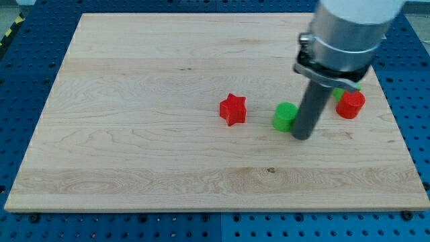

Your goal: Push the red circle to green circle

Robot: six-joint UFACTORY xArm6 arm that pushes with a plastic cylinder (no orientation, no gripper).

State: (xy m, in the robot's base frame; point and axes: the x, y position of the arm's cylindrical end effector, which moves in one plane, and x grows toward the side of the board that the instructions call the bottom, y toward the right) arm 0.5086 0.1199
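The red circle (351,105) lies near the view's right edge of the wooden board (134,101). The green circle (285,115) lies to its left, at the board's middle right. My tip (302,136) rests on the board just right of the green circle, close to or touching it, and left of the red circle with a gap. A second green block (340,91) peeks out behind the rod, touching the red circle's upper left; its shape is hidden.
A red star (233,109) lies left of the green circle. The arm's grey body (349,33) covers the board's upper right. The board sits on a blue perforated table (416,81).
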